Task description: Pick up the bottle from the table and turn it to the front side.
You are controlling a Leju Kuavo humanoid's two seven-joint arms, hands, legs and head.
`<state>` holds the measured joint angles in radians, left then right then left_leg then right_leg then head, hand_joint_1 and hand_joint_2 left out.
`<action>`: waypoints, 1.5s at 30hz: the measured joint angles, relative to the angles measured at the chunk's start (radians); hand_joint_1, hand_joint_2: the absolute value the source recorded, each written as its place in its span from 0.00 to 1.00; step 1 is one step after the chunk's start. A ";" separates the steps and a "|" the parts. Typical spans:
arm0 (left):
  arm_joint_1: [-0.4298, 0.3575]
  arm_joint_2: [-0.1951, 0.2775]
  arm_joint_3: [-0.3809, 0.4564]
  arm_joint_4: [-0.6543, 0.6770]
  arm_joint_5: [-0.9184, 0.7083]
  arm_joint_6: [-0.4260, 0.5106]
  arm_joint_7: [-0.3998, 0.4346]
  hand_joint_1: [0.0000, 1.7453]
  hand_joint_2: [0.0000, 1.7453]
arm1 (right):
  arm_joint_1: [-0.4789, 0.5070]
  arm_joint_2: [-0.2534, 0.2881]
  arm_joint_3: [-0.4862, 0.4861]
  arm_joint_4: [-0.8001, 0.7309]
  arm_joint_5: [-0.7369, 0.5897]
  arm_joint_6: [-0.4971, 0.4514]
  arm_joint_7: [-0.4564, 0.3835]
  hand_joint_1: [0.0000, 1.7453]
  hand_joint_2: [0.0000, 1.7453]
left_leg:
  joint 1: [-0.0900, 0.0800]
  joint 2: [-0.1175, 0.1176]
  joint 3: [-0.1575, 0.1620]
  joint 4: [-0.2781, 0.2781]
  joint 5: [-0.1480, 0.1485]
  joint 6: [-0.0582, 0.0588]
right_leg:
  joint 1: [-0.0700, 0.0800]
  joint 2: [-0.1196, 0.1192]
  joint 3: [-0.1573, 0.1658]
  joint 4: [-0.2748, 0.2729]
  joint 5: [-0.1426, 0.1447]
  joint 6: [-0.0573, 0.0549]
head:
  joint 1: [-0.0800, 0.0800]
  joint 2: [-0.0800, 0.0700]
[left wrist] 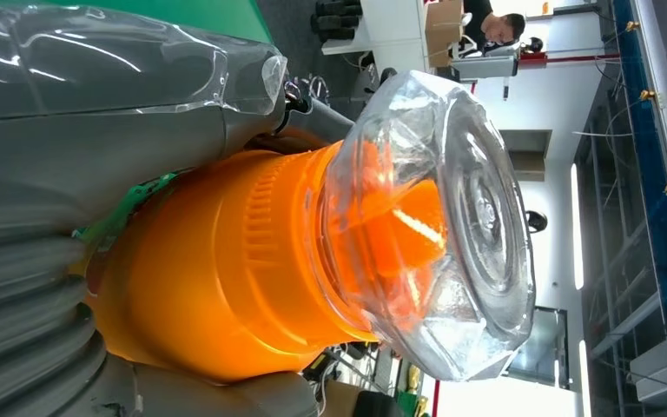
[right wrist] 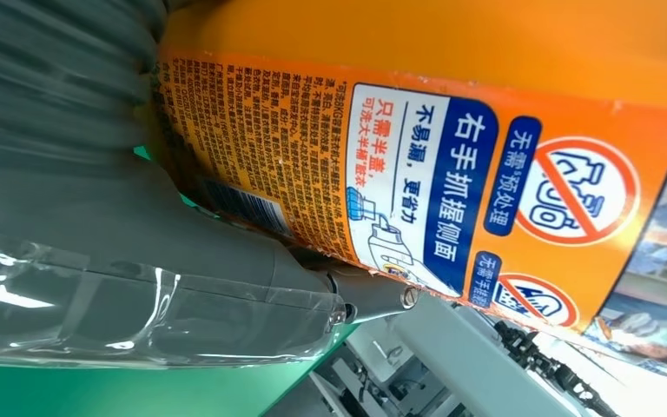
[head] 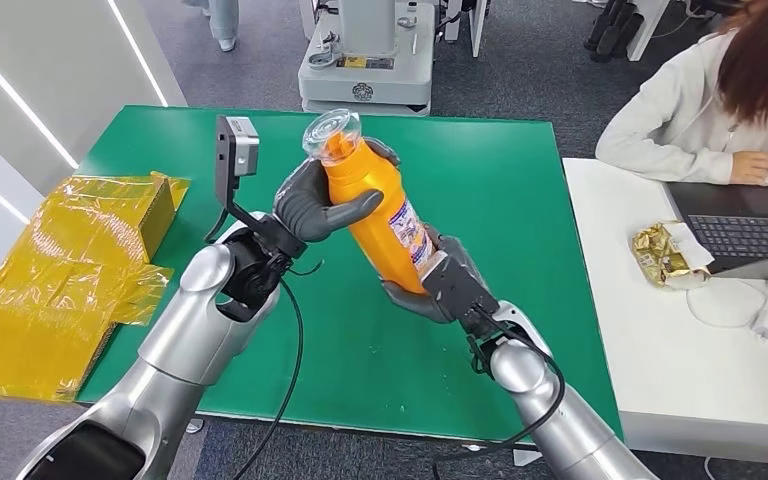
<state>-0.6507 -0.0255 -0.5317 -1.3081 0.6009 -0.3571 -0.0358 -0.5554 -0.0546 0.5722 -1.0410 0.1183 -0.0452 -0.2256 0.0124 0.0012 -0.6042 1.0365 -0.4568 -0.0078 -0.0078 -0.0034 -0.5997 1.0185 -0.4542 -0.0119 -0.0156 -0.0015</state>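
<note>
The left hand (head: 315, 205), at the centre of the head view, wraps its fingers around the upper body of the orange bottle (head: 380, 215), just under the neck. The right hand (head: 440, 285), a little lower and to the right, cups the bottle's base from below. Both hands grip it, so it hangs tilted in the air above the green worktop (head: 500, 180), its clear cap (head: 332, 132) leaning toward the upper left of the frame.

Two holds at opposite ends look meant for rotating it: one end can steady while the other twists. The right wrist view shows a printed label (right wrist: 417, 187) with dense text and a barcode, which I judge to be the back panel, so the front probably has yet to come round.

At the left edge lies yellow packaging (head: 70, 270). At the upper right a person (head: 700, 100) sits at a white desk (head: 680, 380) with a laptop (head: 745, 225).
</note>
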 joint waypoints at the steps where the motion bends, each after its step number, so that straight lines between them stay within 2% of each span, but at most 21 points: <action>1: 0.000 -0.001 -0.001 0.000 0.001 0.000 0.001 1.00 1.00 | 0.002 -0.002 -0.001 -0.004 0.000 0.000 0.000 1.00 1.00 | 0.000 0.000 0.000 0.000 0.000 0.000 | 0.000 0.000 0.000 0.000 0.000 0.000 | 0.000 0.000; 2: 0.000 -0.002 -0.002 0.000 0.002 0.001 0.001 1.00 1.00 | 0.004 -0.004 -0.003 -0.008 0.001 0.000 0.001 1.00 1.00 | 0.000 0.000 0.000 0.000 0.000 0.000 | 0.000 0.000 0.000 0.000 0.000 0.000 | 0.000 0.000; 6: 0.000 -0.004 -0.009 0.000 -0.007 0.015 -0.002 1.00 1.00 | 0.014 -0.012 -0.008 -0.023 0.000 0.001 0.002 0.00 1.00 | 0.000 0.000 0.000 0.000 0.000 0.000 | 0.000 0.000 0.000 0.000 0.000 0.000 | 0.000 0.000; 14: -0.052 0.004 -0.018 0.023 -0.293 0.137 -0.098 1.00 1.00 | 0.072 -0.054 -0.055 -0.095 -0.033 -0.003 -0.019 0.00 1.00 | 0.000 0.000 0.000 0.000 0.000 0.000 | 0.000 0.000 0.000 0.000 0.000 0.000 | 0.000 0.000; 18: -0.085 0.007 -0.017 0.044 -0.460 0.197 -0.117 1.00 1.00 | 0.144 -0.074 -0.089 -0.192 -0.024 -0.003 -0.025 0.00 1.00 | 0.000 -0.001 0.000 0.000 0.000 0.000 | 0.000 -0.001 0.000 0.000 0.000 0.000 | 0.000 0.000; 24: -0.116 0.028 -0.003 0.070 -0.624 0.261 -0.144 1.00 1.00 | 0.258 -0.112 -0.141 -0.336 -0.019 0.003 -0.066 0.00 1.00 | 0.000 0.000 -0.001 0.000 0.000 0.000 | 0.000 0.000 0.000 0.000 0.000 0.000 | 0.000 0.000; 36: -0.150 0.099 0.007 0.071 -1.306 0.461 -0.200 1.00 1.00 | 0.476 -0.132 -0.261 -0.590 0.058 -0.020 -0.136 0.00 1.00 | 0.000 0.000 -0.001 0.000 0.000 0.000 | 0.000 0.000 0.000 0.000 0.000 0.000 | 0.000 0.000; 41: -0.158 0.130 0.001 0.064 -1.536 0.512 -0.193 1.00 1.00 | 0.520 -0.132 -0.297 -0.646 0.073 -0.020 -0.146 0.00 1.00 | 0.000 0.000 0.000 0.000 0.000 0.000 | 0.000 0.000 0.000 0.000 0.000 0.000 | 0.000 0.000; 45: -0.174 0.163 -0.005 0.066 -1.660 0.534 -0.189 1.00 1.00 | 0.546 -0.132 -0.306 -0.665 0.086 -0.023 -0.163 0.00 1.00 | 0.000 0.000 0.000 0.000 0.000 0.000 | 0.000 0.000 0.000 0.000 0.000 0.000 | 0.000 0.000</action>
<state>-0.8243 0.1376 -0.5363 -1.2426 -1.0591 0.1773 -0.2248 -0.0099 -0.1862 0.2666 -1.7065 0.2048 -0.0681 -0.3890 0.0124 0.0011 -0.6045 1.0361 -0.4569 -0.0078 -0.0078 -0.0037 -0.5996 1.0183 -0.4543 -0.0119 -0.0157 -0.0015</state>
